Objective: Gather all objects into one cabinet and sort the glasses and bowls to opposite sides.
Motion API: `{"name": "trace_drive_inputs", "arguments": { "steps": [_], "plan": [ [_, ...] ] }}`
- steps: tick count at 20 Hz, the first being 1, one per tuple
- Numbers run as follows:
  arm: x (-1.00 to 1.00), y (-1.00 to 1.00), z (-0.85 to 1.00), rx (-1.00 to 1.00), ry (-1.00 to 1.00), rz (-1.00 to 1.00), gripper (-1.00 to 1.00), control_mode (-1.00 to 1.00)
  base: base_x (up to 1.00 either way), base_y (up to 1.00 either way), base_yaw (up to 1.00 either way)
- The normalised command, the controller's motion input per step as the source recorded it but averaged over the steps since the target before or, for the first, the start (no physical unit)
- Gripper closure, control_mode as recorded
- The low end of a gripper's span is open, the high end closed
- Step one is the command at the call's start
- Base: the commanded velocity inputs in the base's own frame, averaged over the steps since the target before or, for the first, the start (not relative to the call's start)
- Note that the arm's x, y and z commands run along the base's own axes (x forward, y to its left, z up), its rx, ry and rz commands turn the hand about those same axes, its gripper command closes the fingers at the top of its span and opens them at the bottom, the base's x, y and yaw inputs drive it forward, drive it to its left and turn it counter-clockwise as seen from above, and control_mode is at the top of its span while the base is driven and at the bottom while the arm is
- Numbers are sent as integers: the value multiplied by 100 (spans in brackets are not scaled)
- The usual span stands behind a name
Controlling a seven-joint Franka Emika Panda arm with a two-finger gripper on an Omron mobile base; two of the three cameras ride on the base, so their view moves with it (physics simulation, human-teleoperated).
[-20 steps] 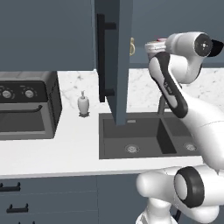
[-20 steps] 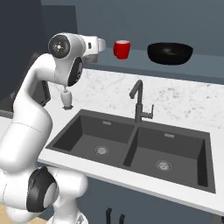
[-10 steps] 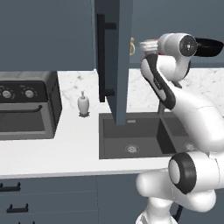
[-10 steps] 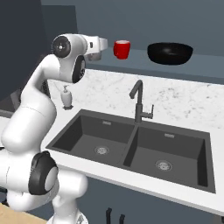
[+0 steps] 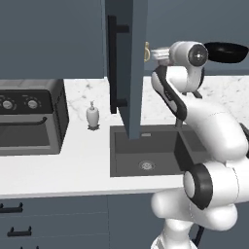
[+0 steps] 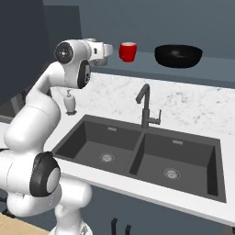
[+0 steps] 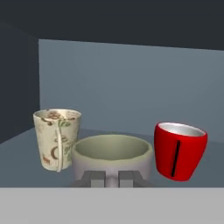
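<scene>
In the hand view my gripper (image 7: 111, 178) is at the near side of the beige-grey mug (image 7: 111, 151), inside the cabinet (image 7: 131, 87). Just right of the mug stands the red cup (image 7: 179, 151), and a cream flowered cup (image 7: 57, 140) stands at its left. From the right base view the gripper (image 6: 109, 49) is level with the shelf, just left of the red cup (image 6: 127, 51). The wide black bowl (image 6: 178, 55) sits further right on the same shelf. The left base view shows the gripper (image 5: 151, 54) behind the open cabinet door (image 5: 130, 73), with the black bowl (image 5: 226, 51) to its right.
The door's long black handle (image 5: 113, 63) hangs over the double sink (image 6: 137, 151) with its tall faucet (image 6: 146, 108). A white soap dispenser (image 5: 92, 115) stands on the marble counter. A dark toaster oven (image 5: 29, 116) sits at the far left.
The arm's upper joints have swung left toward the open cabinet, and the hand has edged deeper in beside the door. The red cup and black bowl have not moved.
</scene>
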Motion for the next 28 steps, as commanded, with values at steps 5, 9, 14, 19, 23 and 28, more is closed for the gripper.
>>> {"name": "trace_drive_inputs", "arguments": {
  "steps": [5, 9, 14, 19, 23, 28],
  "plan": [
    [43, 0, 2, 2, 0, 0, 100, -100, 0, 0, 0],
    [53, 0, 1, 1, 2, 0, 100, -100, 0, 0, 0],
    [51, 0, 0, 1, 0, 0, 100, -100, 0, 0, 0],
    [36, 0, -1, 0, 0, 0, 100, -100, 0, 0, 0],
    [19, 0, -12, 0, -6, 0, 100, -100, 0, 0, 0],
    [11, 0, -7, 0, -10, 0, 100, -100, 0, 0, 0]
  ]
}}
